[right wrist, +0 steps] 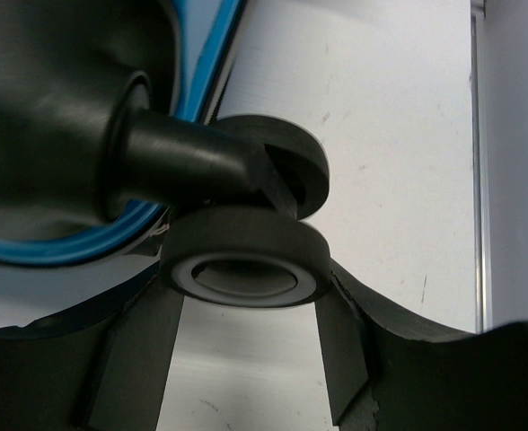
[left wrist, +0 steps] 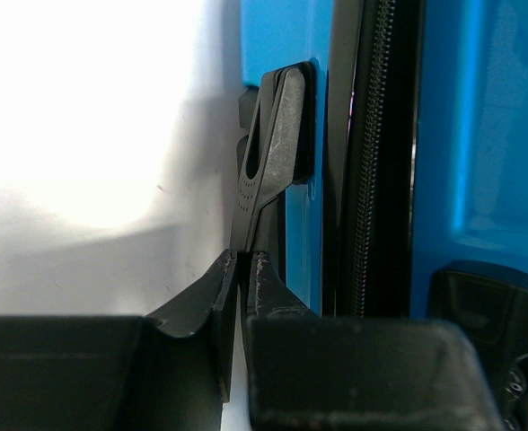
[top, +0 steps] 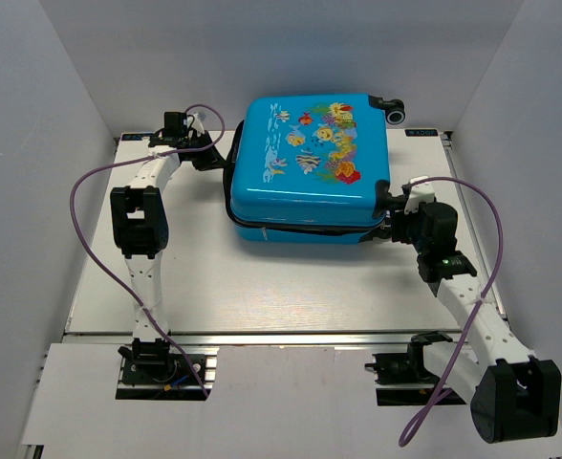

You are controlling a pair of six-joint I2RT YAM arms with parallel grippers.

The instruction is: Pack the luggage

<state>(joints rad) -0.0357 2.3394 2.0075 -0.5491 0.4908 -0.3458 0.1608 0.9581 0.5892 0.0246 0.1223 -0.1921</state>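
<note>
The luggage point(top: 310, 163) is a bright-blue suitcase with a fish print, lying closed and flat at the back middle of the table. My left gripper point(top: 207, 153) is at its left side. In the left wrist view the left gripper point(left wrist: 248, 259) is shut on the lower end of the black side handle point(left wrist: 271, 144), next to the zipper point(left wrist: 372, 162). My right gripper point(top: 393, 216) is at the front right corner. In the right wrist view the right gripper point(right wrist: 246, 301) has its jaws spread wide and closed against both sides of a black wheel point(right wrist: 242, 260) with a white ring.
The white table point(top: 262, 296) lies between the suitcase and the arm bases. White walls stand at the left, back and right. A second wheel point(top: 394, 112) sticks out at the back right corner. Purple cables loop off both arms.
</note>
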